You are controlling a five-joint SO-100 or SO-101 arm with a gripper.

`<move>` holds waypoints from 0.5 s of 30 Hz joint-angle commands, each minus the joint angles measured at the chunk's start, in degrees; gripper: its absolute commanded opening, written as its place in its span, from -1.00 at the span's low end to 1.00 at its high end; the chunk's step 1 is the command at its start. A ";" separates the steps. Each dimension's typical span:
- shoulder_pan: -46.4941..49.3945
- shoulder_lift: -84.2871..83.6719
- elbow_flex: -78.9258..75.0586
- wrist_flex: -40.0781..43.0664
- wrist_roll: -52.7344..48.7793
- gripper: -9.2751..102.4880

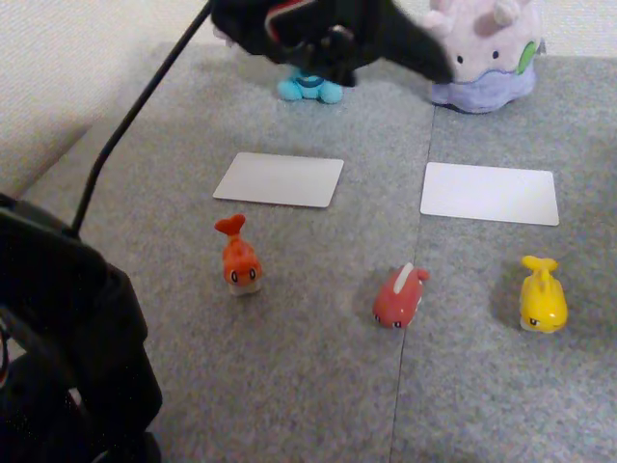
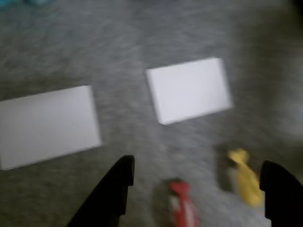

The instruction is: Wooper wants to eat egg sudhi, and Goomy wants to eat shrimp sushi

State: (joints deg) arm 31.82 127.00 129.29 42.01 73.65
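Observation:
Wooper (image 1: 310, 90) stands at the back of the grey mat, mostly hidden behind my raised black arm (image 1: 328, 39); only its light-blue feet show. Goomy (image 1: 487, 53), the pale lavender plush, sits at the back right. The orange shrimp sushi (image 1: 239, 258) stands front left and the yellow egg sudhi (image 1: 543, 294) front right. In the blurred wrist view my gripper (image 2: 199, 189) hangs open high above the mat with nothing between its fingers (image 2: 116, 189). Below it lies the egg sudhi (image 2: 245, 178), near the right finger.
Two white cards (image 1: 280, 179) (image 1: 490, 193) lie flat in front of the plushes. A red figure (image 1: 400, 296) with a white stripe lies between the two sushi, under the gripper's gap in the wrist view (image 2: 182, 205). The arm's black base (image 1: 67, 357) occupies the lower left corner.

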 commanded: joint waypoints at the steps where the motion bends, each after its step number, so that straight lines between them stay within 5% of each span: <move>1: 4.13 2.46 -0.35 1.58 -6.24 -0.28; 9: 18.72 -6.42 -7.82 3.25 -18.37 -0.28; 15: 21.45 -25.05 -21.09 13.89 -26.72 -0.28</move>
State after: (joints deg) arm 52.47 108.90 114.17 53.00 49.83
